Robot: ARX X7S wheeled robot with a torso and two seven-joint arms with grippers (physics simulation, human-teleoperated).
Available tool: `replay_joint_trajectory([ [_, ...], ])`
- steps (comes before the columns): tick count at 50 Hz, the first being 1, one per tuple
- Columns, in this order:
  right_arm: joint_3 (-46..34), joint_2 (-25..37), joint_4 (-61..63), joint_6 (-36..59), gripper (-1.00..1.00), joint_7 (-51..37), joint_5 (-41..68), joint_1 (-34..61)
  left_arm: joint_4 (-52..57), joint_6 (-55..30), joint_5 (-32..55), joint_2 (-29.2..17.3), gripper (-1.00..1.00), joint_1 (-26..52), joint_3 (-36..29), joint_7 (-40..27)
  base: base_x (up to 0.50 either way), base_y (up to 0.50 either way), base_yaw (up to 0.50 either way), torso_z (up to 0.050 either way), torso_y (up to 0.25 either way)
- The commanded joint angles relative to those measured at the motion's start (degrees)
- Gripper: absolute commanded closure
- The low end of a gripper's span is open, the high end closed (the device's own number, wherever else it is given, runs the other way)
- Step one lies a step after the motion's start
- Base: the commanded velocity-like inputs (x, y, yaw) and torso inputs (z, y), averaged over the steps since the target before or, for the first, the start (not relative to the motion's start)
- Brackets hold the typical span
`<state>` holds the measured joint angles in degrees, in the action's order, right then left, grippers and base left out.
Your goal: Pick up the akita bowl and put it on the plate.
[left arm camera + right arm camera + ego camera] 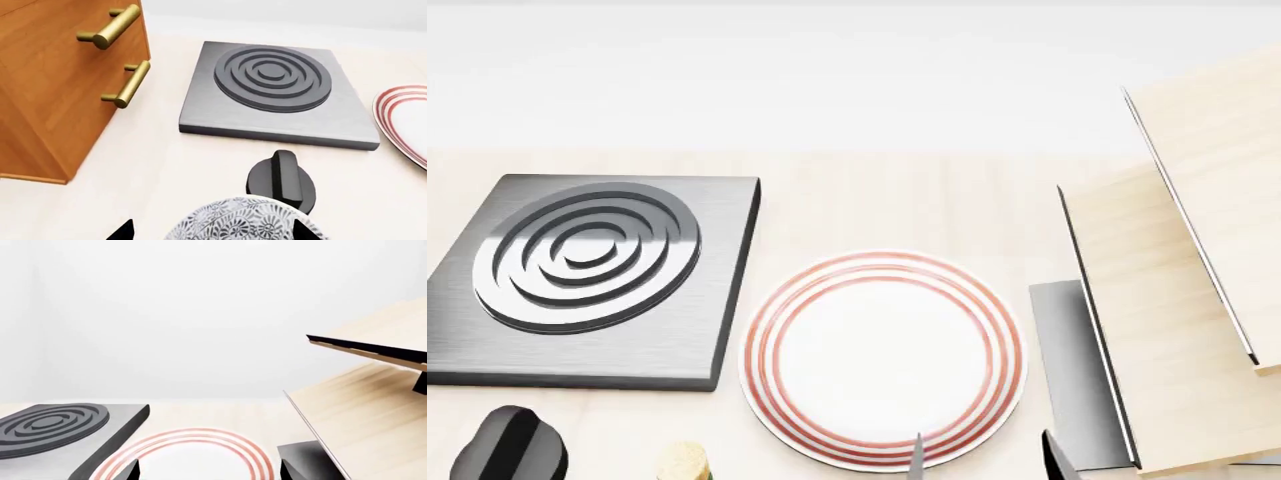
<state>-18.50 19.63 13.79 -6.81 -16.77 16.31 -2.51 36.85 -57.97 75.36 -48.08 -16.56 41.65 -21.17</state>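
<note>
Akita bowl (243, 220) beside black knob (281, 177)

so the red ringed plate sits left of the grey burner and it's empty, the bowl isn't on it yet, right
Not quite: in the head view the plate lies to the right of the grey burner, not left. The rest holds: the plate is empty, and the akita bowl is not on it, showing in the left wrist view near the black knob.
</note>
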Motion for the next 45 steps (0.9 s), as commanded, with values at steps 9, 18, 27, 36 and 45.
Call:
replay_joint_trajectory([
  [9,-0.31,0.13,-0.43,-0.15,-1.0,-0.12,0.14,0.11,-1.06,-0.04,-1.66,-0.05,-1.0,-0.22,-2.08,0.58,0.0,0.0,0.0,0.0,0.0],
  [18,-0.47,0.12,-0.87,-0.46,-1.0,-0.06,0.24,0.21,-1.38,-0.14,-2.26,-0.18,-1.0,-0.39,-3.08,0.96,0.0,0.0,0.0,0.0,0.0],
  [27,-0.6,0.1,-1.4,-0.75,-1.0,-0.08,0.26,0.38,-1.55,-0.2,-3.05,-0.16,-1.0,-1.25,-3.41,1.52,0.0,0.0,0.0,0.0,0.0],
  [36,-0.78,0.12,-1.64,-0.78,-1.0,-0.17,0.23,0.52,-0.98,-0.02,-3.59,0.24,-1.0,-3.29,-1.13,2.01,0.0,0.0,0.0,0.0,0.0],
  [45,-0.89,0.19,-1.67,-0.86,-1.0,-0.28,0.33,0.51,-0.66,-0.23,-4.12,0.53,-1.0,-5.37,0.78,2.39,0.0,0.0,0.0,0.0,0.0],
])
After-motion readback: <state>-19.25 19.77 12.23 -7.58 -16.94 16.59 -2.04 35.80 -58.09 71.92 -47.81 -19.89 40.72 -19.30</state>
